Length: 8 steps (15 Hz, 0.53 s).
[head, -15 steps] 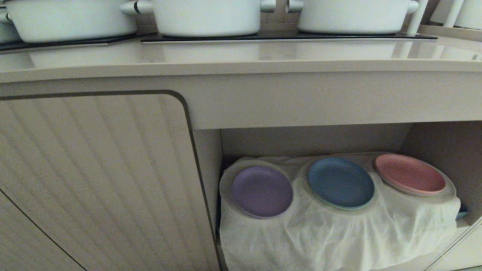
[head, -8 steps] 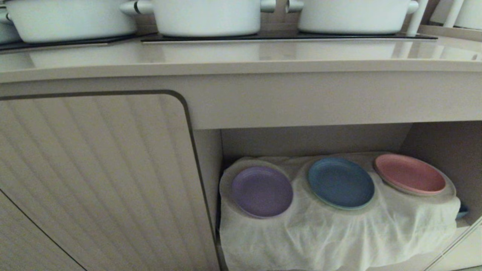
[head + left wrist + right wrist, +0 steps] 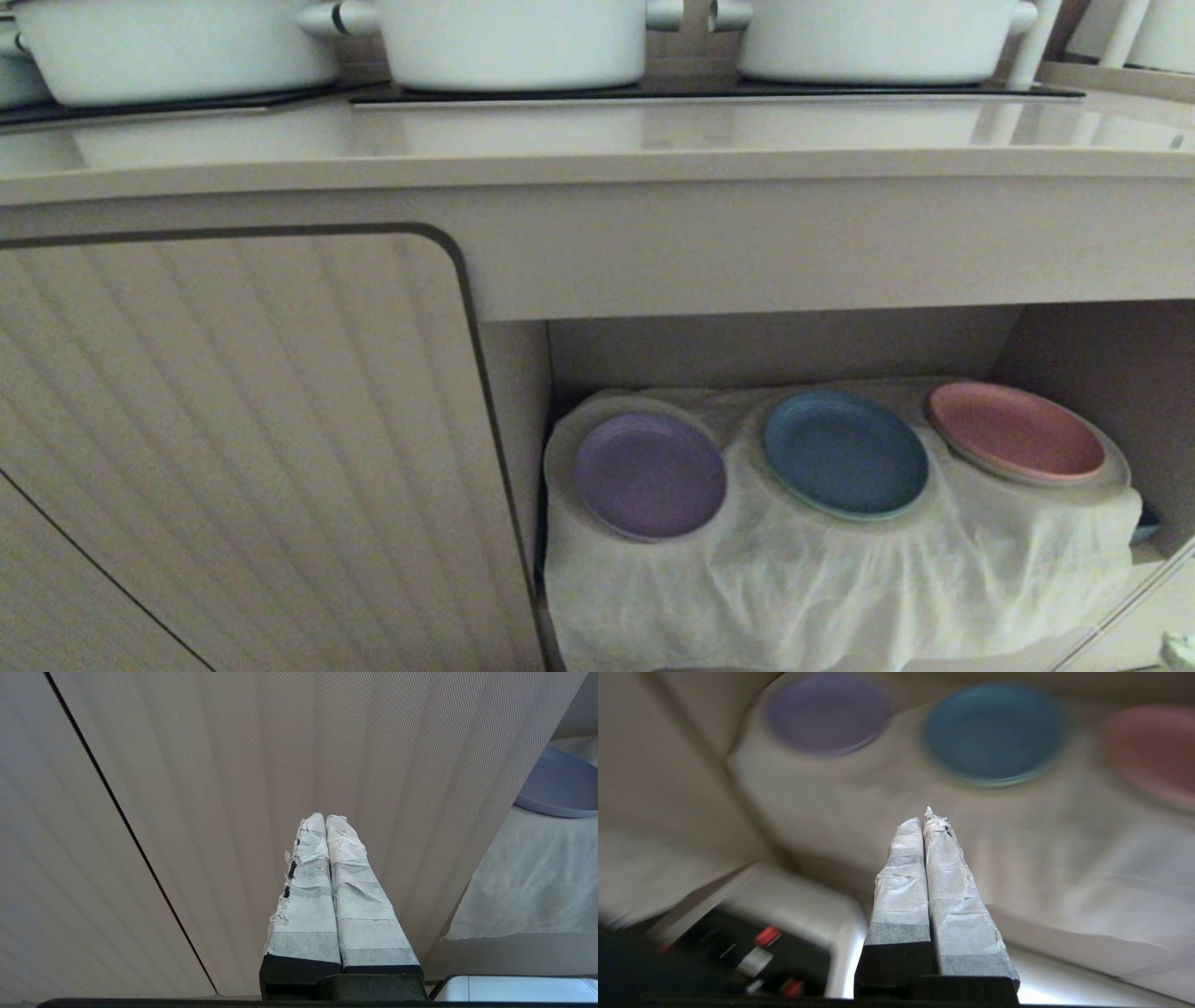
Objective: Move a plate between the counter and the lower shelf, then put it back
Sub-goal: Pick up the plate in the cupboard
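Right wrist view: plate (image 3: 829,714) well beyond closed, empty right hand (image 3: 924,819).

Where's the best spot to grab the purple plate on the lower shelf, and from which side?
Probably the front rim of the plate, approached from the open front of the lower shelf. It lies flat on a cloth hump that lifts its thin edge, the cabinet wall crowds its left, and the blue plate sits to its right.
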Motion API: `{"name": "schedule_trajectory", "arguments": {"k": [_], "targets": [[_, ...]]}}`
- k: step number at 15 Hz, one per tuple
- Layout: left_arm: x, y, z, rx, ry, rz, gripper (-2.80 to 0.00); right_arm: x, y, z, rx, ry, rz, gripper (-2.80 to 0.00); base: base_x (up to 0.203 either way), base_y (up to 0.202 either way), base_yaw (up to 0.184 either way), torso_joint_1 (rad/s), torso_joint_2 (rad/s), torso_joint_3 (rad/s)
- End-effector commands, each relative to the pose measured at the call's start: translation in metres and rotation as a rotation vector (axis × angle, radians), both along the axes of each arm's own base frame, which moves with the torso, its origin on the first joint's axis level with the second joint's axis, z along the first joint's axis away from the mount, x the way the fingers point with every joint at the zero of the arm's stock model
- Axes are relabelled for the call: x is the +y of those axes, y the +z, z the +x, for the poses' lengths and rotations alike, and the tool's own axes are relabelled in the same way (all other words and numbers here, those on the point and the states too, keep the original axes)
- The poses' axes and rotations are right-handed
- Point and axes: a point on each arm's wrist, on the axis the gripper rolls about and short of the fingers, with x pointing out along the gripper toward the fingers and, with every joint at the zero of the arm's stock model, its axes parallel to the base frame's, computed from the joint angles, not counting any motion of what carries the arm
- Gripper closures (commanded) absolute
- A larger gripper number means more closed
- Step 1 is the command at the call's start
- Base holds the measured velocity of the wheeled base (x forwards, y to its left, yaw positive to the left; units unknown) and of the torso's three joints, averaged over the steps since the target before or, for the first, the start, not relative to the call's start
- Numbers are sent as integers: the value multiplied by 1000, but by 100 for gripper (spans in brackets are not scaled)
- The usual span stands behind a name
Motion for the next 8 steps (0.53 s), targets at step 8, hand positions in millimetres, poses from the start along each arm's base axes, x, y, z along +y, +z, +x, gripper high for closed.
{"name": "schedule_trajectory", "arguments": {"k": [8], "targets": [[0, 0, 0, -1, 0, 0, 0, 7, -39, 91, 447, 314, -39, 0, 0, 0, 0, 0, 0, 0]]}}
